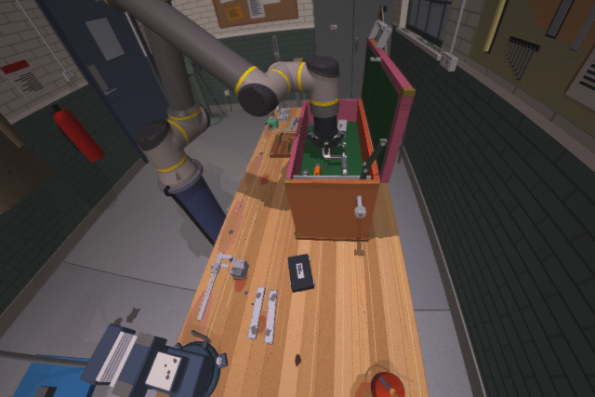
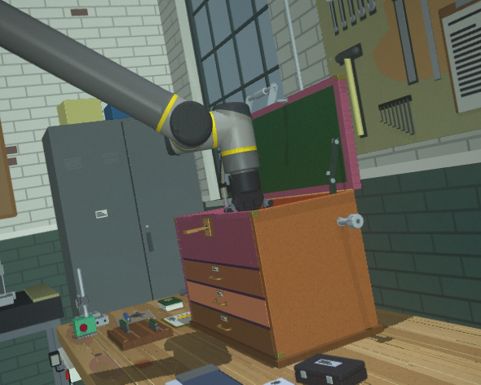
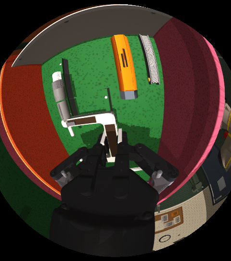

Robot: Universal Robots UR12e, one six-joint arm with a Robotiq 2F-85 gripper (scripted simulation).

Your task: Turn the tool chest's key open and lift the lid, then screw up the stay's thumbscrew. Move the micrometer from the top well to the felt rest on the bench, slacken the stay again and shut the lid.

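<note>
The micrometer (image 3: 87, 116) (image 1: 335, 157) lies on the green felt floor of the tool chest's top well, its white frame clasped by my closed gripper (image 3: 111, 143) (image 1: 328, 146), which reaches down into the well. The knurled thimble (image 3: 58, 90) points away from the fingers. The chest (image 2: 282, 274) stands on the bench with its lid (image 2: 303, 141) (image 1: 387, 95) raised. The stay (image 2: 332, 166) (image 1: 372, 159) props the lid at the chest's side, with the thumbscrew (image 2: 350, 221) (image 1: 360, 207) on the side wall. The key (image 2: 199, 229) sticks out of the front.
The well's walls (image 3: 182, 92) close in around the gripper on all sides. An orange tool (image 3: 125, 65) and a grey file (image 3: 150, 59) lie in the well beyond the micrometer. On the bench lie a black case (image 1: 300, 272), calipers (image 1: 211, 282) and a vise (image 1: 139, 364).
</note>
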